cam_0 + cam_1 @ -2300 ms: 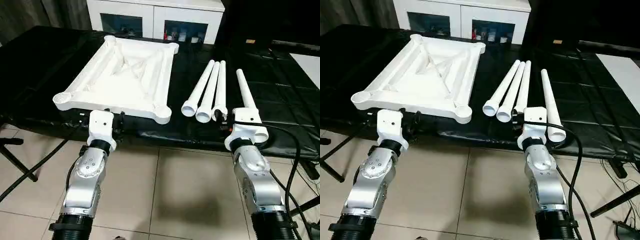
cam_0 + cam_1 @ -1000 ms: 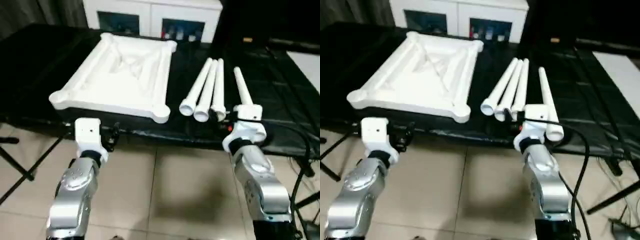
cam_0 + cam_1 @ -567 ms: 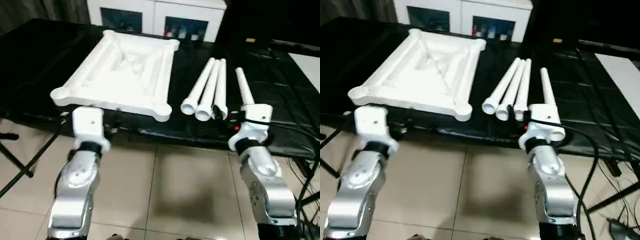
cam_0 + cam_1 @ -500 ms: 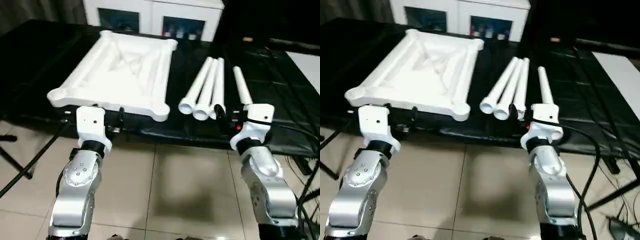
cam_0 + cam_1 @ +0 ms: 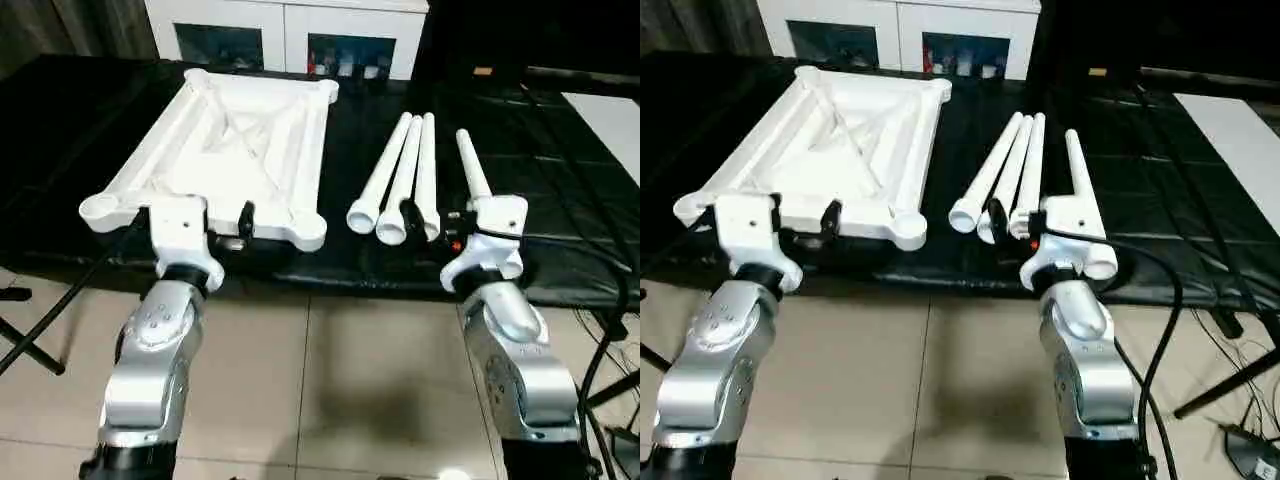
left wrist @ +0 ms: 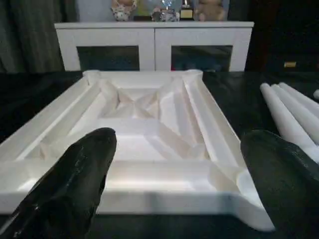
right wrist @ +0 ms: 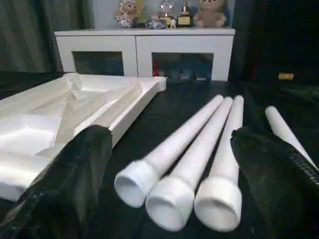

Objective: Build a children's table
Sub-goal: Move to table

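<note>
Both grippers are spreading wider than before, empty: left gripper [image 6: 174, 189] facing the tabletop [image 5: 235, 150], right gripper [image 7: 169, 194] facing the legs [image 5: 405, 180].

I see a large work table under a glossy black wrinkled cover [image 5: 90, 110] spanning my view from nine to three o'clock. At twelve o'clock behind it stands a low white cabinet with two glass doors [image 5: 285, 30]; small figurines and plush toys [image 7: 169, 12] sit along its top. Dark curtains [image 5: 60, 25] hang at eleven o'clock. Below, at six o'clock, the floor of large beige glossy tiles [image 5: 330, 390] catches a light reflection. Black cables [image 5: 1200, 340] trail at four o'clock.
</note>
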Tool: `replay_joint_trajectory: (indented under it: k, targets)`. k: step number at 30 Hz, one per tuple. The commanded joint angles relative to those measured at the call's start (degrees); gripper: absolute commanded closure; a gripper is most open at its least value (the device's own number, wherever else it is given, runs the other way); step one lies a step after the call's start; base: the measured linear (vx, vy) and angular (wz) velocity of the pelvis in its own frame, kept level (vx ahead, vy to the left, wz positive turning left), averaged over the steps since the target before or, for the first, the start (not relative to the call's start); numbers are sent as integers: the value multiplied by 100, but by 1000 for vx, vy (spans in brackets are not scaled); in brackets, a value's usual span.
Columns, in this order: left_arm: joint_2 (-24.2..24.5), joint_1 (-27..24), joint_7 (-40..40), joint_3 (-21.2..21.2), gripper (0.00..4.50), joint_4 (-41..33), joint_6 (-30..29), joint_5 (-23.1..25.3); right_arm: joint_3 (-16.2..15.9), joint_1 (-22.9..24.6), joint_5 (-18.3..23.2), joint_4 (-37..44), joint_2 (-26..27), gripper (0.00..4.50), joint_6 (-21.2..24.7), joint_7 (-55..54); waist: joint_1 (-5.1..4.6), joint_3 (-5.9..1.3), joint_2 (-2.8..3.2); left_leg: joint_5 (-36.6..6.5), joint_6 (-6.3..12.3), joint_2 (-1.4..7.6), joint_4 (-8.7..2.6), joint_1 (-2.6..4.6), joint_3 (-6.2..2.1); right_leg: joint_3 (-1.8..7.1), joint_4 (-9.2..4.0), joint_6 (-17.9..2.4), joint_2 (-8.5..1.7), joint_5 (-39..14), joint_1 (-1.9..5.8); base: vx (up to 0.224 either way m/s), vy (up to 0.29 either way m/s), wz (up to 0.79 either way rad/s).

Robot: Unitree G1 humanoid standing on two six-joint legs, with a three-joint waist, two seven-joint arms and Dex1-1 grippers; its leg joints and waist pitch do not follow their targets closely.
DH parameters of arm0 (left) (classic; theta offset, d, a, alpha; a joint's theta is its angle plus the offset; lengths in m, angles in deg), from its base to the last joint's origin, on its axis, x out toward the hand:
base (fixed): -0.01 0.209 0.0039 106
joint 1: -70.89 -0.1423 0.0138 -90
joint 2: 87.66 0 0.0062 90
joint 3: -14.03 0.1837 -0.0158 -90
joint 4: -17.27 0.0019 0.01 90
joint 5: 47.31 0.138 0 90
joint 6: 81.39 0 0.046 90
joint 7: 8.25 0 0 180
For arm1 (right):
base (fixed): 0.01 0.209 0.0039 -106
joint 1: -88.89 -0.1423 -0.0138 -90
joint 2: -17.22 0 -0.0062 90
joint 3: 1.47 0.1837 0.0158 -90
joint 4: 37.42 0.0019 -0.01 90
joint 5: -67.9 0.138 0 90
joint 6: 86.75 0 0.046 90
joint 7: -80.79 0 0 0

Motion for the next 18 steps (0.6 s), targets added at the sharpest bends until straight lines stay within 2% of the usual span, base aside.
replay_joint_trajectory:
  k: [1, 2, 3, 4, 5, 6, 7, 8, 9, 10, 11, 12, 13, 14, 15, 16, 17, 18]
  targets:
    - [14, 93, -46, -34, 0, 154, 21, 16, -11, -113, -70, -145, -46, 33, 4, -7, 43, -425, 24, -1368, 654, 122, -405, -18, 1, 192, -403, -1765, -203, -1519, 437, 96, -9, 5]
    - [9, 97, -53, -42, 0, 172, 53, 12, 22, -133, -41, -187, -30, 33, -5, -24, 64, -453, 36, -1129, 710, 100, -378, -35, 5, 201, -391, -1802, -203, -1365, 486, 102, -3, 4]
    - [-2, 96, -72, -52, 0, 170, 58, 9, 61, -139, -5, -224, -4, 33, -4, -35, 112, -533, 28, -406, 952, 29, -310, -93, -8, 203, -304, -1873, -151, -680, 614, 115, 6, 5]
    - [-7, 96, -74, -57, 0, 167, 57, 1, 83, -144, 11, -249, 13, 33, -4, -37, 113, -549, 36, -202, 1041, 19, -299, -74, -16, 186, -262, -1887, -121, -426, 609, 115, 6, 5]
    - [-8, 96, -64, -57, 0, 163, 55, -10, 95, -147, 14, -275, 23, 33, -9, -40, 114, -559, 19, -23, 1145, 16, -294, -40, -27, 164, -219, -1894, -90, -183, 594, 120, 13, 8]
    - [-1, 100, -61, -52, 0, 164, 68, 3, 112, -153, 40, -305, 46, 33, -22, -37, 97, -588, 45, 529, 1550, 22, -274, 92, -108, 75, -78, -1822, -2, 397, 518, 149, 12, 9]
    - [4, 102, -58, -49, 0, 168, 78, 10, 115, -155, 48, -316, 55, 33, -31, -34, 76, -600, 48, 743, 1707, 17, -255, 147, -145, 50, -31, -1762, 24, 528, 490, 149, 12, 9]
    - [5, 104, -57, -51, 0, 179, 93, 14, 82, -166, 23, -339, 51, 33, -43, -36, 50, -586, 57, 1022, 2015, 33, -235, 266, -213, 1, 26, -1631, 43, 580, 396, 175, 10, 9]
    - [1, 107, -63, -55, 0, 187, 100, 15, 55, -173, 0, -347, 46, 33, -48, -40, 13, -581, 27, 1151, 2274, 84, -212, 416, -285, -18, 73, -1522, 38, 513, 295, 172, 5, 11]
    - [1, 107, -63, -55, 0, 187, 100, 15, 55, -173, 0, -347, 46, 33, -48, -40, 13, -581, 27, 1151, 2274, 84, -212, 416, -285, -18, 73, -1522, 38, 513, 295, 172, 5, 11]
    - [-4, 111, -71, -49, 0, 222, 124, 20, 18, -190, -34, -379, 35, 33, -62, -54, 38, -567, -25, 1243, 2435, -28, -117, 361, -282, 75, 88, -1367, 16, 641, 378, 159, 3, 13]
    - [-6, 109, -73, -50, 0, 224, 126, 19, 15, -190, -36, -381, 35, 33, -63, -54, 64, -565, -48, 1225, 2387, -137, -64, 235, -238, 136, 56, -1349, 12, 718, 507, 148, -2, 8]
    - [-17, 94, -81, -53, 0, 226, 133, 11, 5, -186, -45, -382, 35, 33, -64, -56, 55, -568, -8, 1149, 1777, 62, -147, 571, -212, 219, 209, -1426, 114, 613, 290, 148, -2, 8]
    - [-14, 84, -81, -51, 0, 220, 135, 15, 9, -181, -45, -378, 41, 33, -63, -62, 16, -541, 24, 1192, 1613, 230, -203, 795, -283, 167, 305, -1336, 140, 467, 63, 124, -30, -8]
    - [-3, 78, -77, -42, 0, 217, 135, 30, 25, -182, -61, -385, 41, 33, -68, -69, -124, -463, -19, 712, 1361, 579, -254, 1257, -360, 101, 457, -1137, -78, -36, -485, 101, -56, -32]
    - [-2, 78, -77, -42, 0, 219, 136, 32, 28, -182, -63, -386, 39, 33, -69, -69, -110, -453, -64, 593, 1232, 523, -231, 1212, -274, 159, 443, -1127, -131, -15, -428, 101, -56, -32]
    - [0, 82, -74, -44, 0, 226, 140, 35, 38, -183, -67, -395, 36, 33, -76, -67, -44, -420, -126, 349, 1077, 298, -188, 1002, -60, 270, 327, -1202, -134, 62, -208, 119, -34, -49]
    - [0, 85, -71, -49, 0, 228, 140, 33, 48, -182, -68, -399, 38, 33, -74, -75, 575, -570, -263, -901, 510, -467, 703, -193, 45, 1550, -62, -2134, -461, 1053, 1280, 116, 48, -36]
